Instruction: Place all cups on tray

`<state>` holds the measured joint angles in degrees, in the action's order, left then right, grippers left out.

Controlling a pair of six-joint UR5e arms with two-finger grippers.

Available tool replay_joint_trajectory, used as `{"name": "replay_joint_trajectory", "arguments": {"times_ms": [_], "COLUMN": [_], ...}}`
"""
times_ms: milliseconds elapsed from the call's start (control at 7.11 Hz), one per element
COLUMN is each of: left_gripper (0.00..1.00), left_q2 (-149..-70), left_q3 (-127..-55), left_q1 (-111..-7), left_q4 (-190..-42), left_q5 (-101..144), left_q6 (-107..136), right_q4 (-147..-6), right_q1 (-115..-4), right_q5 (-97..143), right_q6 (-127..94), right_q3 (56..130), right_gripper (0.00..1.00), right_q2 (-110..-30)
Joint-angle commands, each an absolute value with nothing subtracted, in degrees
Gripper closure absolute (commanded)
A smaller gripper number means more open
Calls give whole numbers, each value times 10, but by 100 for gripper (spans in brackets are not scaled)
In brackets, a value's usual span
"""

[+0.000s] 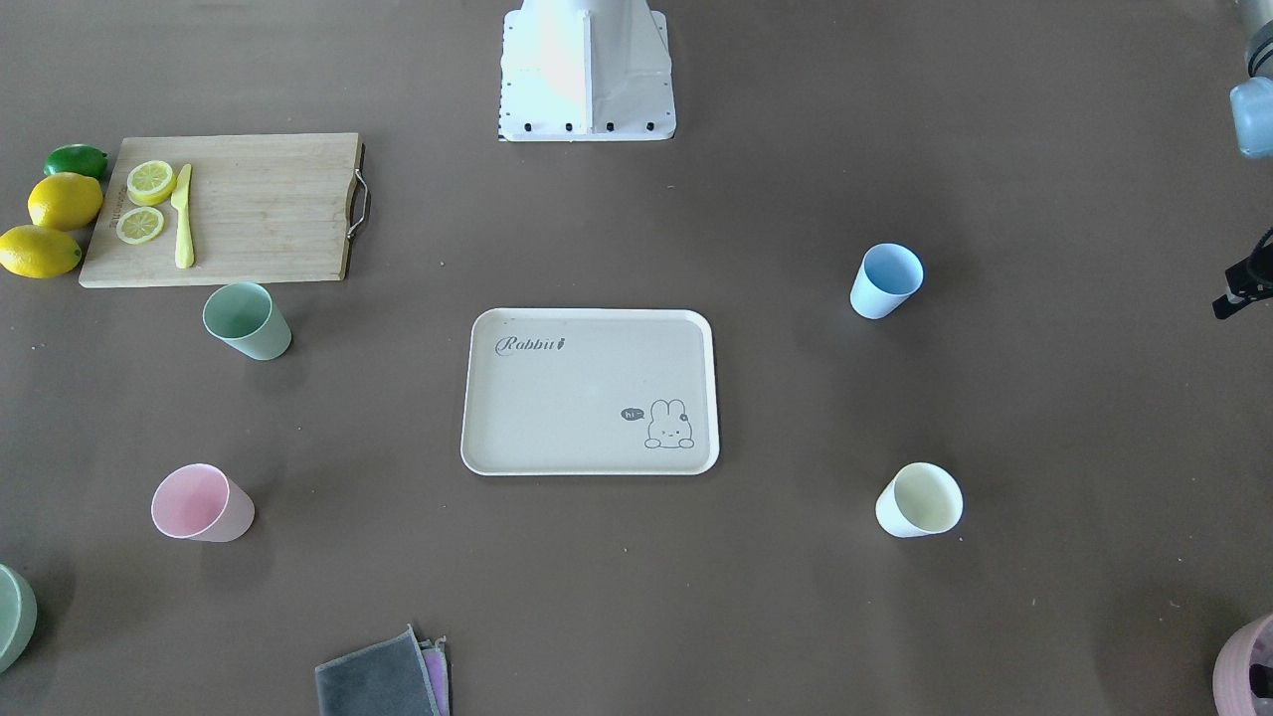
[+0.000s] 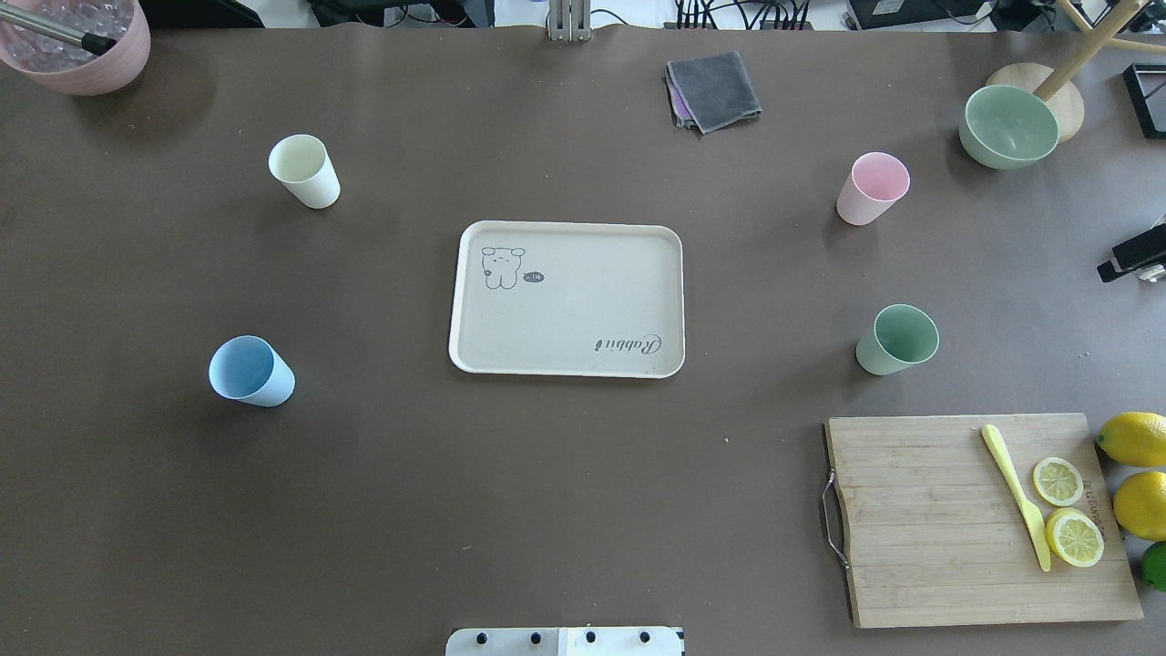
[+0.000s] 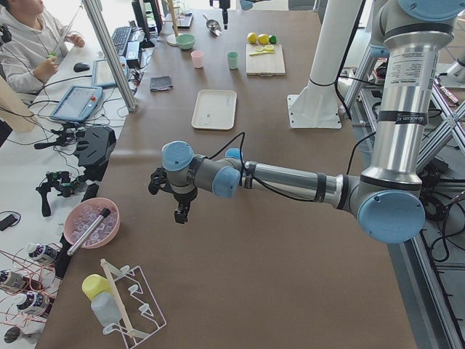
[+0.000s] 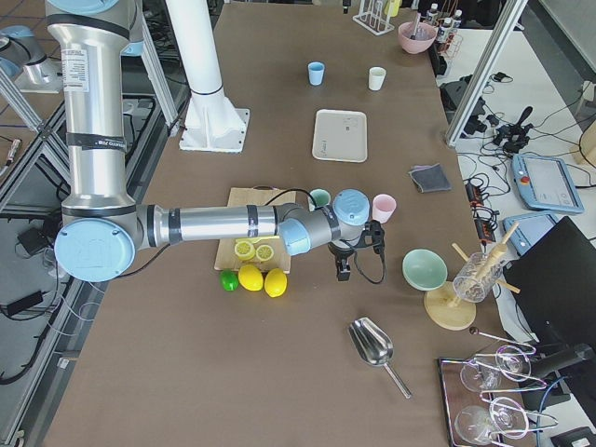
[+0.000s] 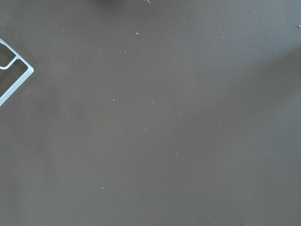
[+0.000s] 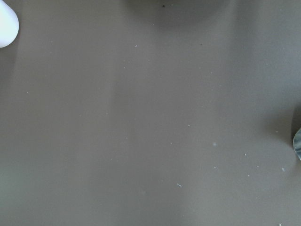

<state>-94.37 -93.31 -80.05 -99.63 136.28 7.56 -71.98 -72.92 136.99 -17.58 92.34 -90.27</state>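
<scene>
The beige tray [image 2: 565, 301] lies at the table's middle with nothing on it. Four cups stand upright on the table around it. The cream-yellow cup [image 2: 304, 170] and light blue cup [image 2: 250, 371] are to its left. The pink cup [image 2: 873, 188] and sage green cup [image 2: 897, 339] are to its right. My left gripper [image 3: 179, 211] hangs over bare table beyond the blue cup, far from the tray. My right gripper [image 4: 343, 268] hangs near the pink cup, at the table's other end. I cannot tell whether either is open or shut. Both wrist views show mostly brown table.
A wooden cutting board [image 2: 920, 519] holds lemon slices and a yellow knife; lemons [image 2: 1134, 437] lie beside it. A green bowl [image 2: 1008, 126], a folded grey cloth [image 2: 715, 89] and a pink ribbed container [image 2: 77, 41] stand along the far edge. The robot base [image 1: 587, 70] is behind the tray.
</scene>
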Motion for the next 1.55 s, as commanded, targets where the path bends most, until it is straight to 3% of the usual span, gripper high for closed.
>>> {"name": "replay_joint_trajectory", "arguments": {"times_ms": [0, 563, 985, 1407], "left_gripper": [2, 2, 2, 2], "left_q2": [-933, -906, -889, -877], "left_q3": [-936, -956, -967, -993], "left_q1": [-801, -797, -871, -871], "left_q4": [-996, -1001, -1001, -999], "left_q5": [1368, 1369, 1432, 1398], "left_q6": [77, 76, 72, 78], "right_q4": [-720, -721, -722, -722], "right_q1": [-722, -746, -782, -789], "right_q5": [1362, 1311, 1312, 1316], "right_q6": [-176, -171, -170, -171], "right_q3": [939, 950, 945, 949], "right_gripper": [0, 0, 0, 0], "right_q2": [-903, -914, -932, -944]}}
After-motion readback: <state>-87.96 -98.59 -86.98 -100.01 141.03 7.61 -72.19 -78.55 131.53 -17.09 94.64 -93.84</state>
